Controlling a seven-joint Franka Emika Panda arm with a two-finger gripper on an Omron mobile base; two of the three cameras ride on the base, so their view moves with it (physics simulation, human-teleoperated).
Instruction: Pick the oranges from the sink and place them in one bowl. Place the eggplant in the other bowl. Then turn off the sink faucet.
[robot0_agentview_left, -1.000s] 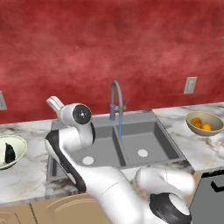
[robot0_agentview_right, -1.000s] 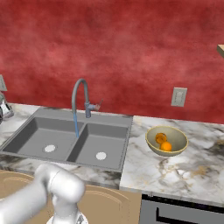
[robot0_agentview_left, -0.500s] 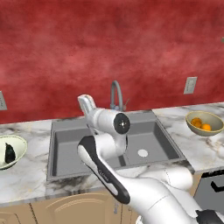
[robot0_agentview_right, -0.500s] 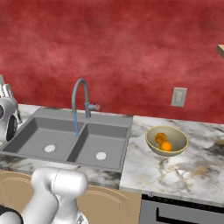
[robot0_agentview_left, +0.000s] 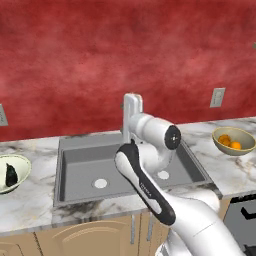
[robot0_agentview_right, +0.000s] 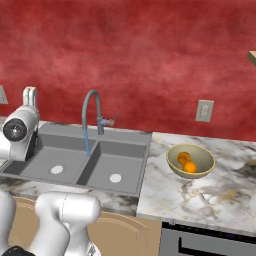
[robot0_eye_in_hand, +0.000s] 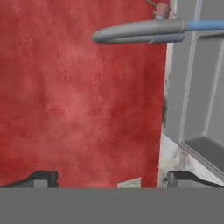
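The tan bowl (robot0_agentview_left: 232, 140) (robot0_agentview_right: 190, 160) on the right counter holds both oranges (robot0_agentview_left: 230, 142) (robot0_agentview_right: 186, 162). In the cream-white bowl (robot0_agentview_left: 15, 167) at the far left lies the dark eggplant (robot0_agentview_left: 10, 174). My gripper (robot0_agentview_left: 132, 104) (robot0_agentview_right: 30, 93) (robot0_eye_in_hand: 113, 179) is raised behind the sink's (robot0_agentview_left: 80, 157) (robot0_agentview_right: 67, 150) back left, open and empty. In the hand view, which is rolled, the faucet (robot0_agentview_right: 92, 111) (robot0_eye_in_hand: 135, 33) crosses the top, away from my fingers. Its lever (robot0_agentview_right: 110, 120) sticks out to the side. A thin blue streak falls from the spout end.
My own arm (robot0_agentview_left: 150, 170) crosses the middle of the sink in the left base view and hides the faucet there. Wall outlets (robot0_agentview_left: 217, 97) (robot0_agentview_right: 204, 110) sit on the red wall. A dark oven front (robot0_agentview_left: 242, 215) is at the lower right.
The arm has swung right from the cream-white bowl's side to the back of the sink, with the hand now raised near the faucet. Bowls and fruit have not moved.
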